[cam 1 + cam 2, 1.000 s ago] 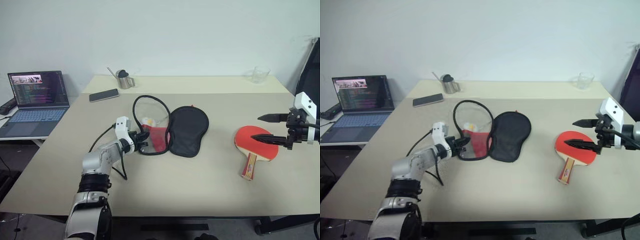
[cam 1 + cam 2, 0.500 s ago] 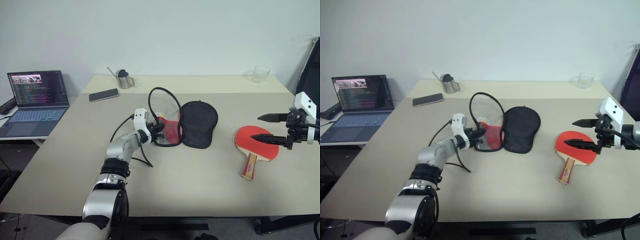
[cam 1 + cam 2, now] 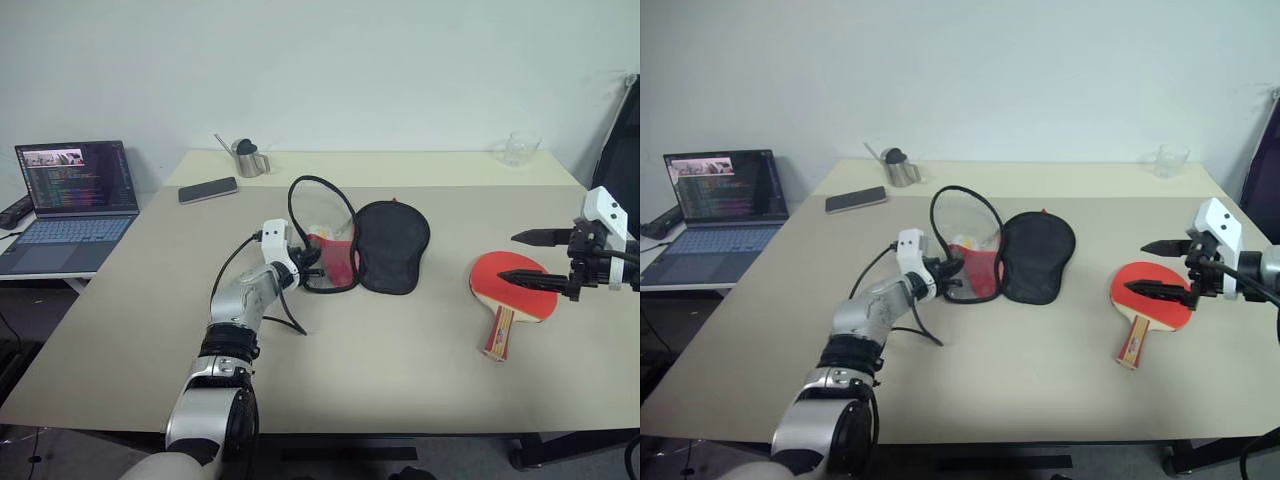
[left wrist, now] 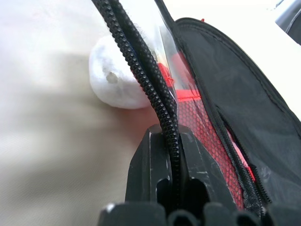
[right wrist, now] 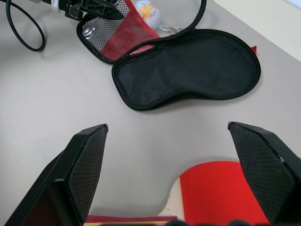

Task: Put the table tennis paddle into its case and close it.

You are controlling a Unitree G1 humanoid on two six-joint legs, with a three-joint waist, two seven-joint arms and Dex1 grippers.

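Nearby, laptop (image 3: 77,200), phone (image 3: 208,190), left tool (image 3: 308,264) pinching case (image 3: 392,246) rim, right tool (image 3: 530,259) spread over paddle (image 3: 512,292).

Probably an office or lab — plain white wall (image 3: 400,70), beige table (image 3: 400,370), open laptop (image 3: 75,200) showing code.

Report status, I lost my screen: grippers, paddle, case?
Left gripper shut on case rim. Right gripper open above paddle. Case unzipped, nothing blocking.

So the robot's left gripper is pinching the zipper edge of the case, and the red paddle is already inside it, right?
Not quite. The left gripper does pinch the case by its zipper edge, but the paddle lies on the table beside the open right gripper, as the left eye view shows.
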